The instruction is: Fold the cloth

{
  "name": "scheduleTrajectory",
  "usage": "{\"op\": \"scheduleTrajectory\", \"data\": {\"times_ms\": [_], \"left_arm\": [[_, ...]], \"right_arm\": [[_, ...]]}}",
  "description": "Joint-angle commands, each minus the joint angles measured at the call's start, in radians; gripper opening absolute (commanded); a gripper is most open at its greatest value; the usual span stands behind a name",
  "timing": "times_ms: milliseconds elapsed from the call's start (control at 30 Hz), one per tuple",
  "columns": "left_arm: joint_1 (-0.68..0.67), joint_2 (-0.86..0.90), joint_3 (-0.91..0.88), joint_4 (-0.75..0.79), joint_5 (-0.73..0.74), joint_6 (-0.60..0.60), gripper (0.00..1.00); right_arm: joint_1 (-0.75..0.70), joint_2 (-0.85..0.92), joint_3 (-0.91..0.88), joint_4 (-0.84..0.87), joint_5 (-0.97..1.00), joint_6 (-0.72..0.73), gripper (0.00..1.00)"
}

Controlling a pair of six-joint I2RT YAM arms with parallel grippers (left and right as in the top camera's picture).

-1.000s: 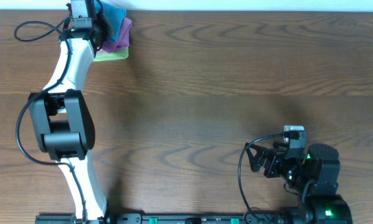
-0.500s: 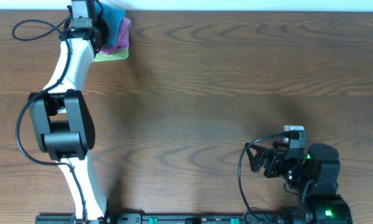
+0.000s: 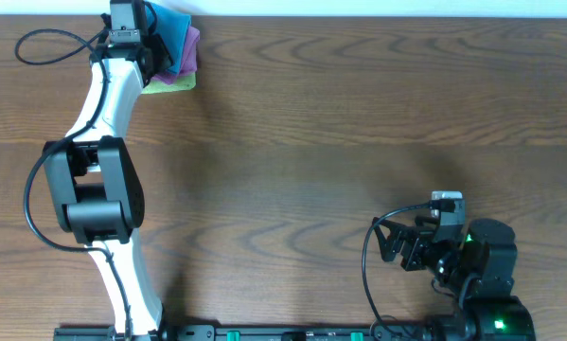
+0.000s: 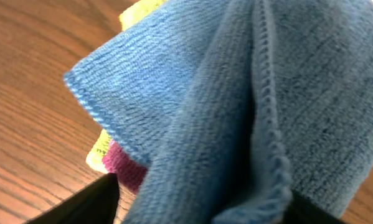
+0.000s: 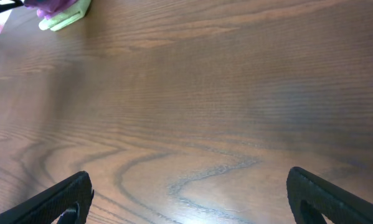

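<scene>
Wooden table (image 3: 340, 142) staying bare: left gripper (image 3: 152, 38) open around blue cloth (image 4: 236, 106) on the stack, right gripper (image 5: 186, 199) idling spread, folding unstarted.

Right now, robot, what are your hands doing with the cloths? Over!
Left gripper at the far left corner, jaws open around blue cloth. Purple cloth and yellow cloth underneath. Right gripper open, parked near its base. Nothing in between.
</scene>
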Motion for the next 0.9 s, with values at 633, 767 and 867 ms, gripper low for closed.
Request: {"op": "scheduleTrajectory", "data": {"times_ms": [633,767,867], "left_arm": [[0.017,-0.184,0.015,-0.014,-0.019,0.003,0.98],[0.017,-0.203,0.015,-0.011,0.04,0.003,0.89],[0.017,-0.204,0.015,-0.004,0.125,-0.003,0.52]], "right_arm": [[-0.006,-0.005,-0.006,-0.001,-0.01,0.013,0.99],[-0.006,-0.005,-0.006,-0.001,-0.01,0.013,0.99],[-0.006,-0.005,-0.006,-0.001,-0.01,0.013,0.99]]}}
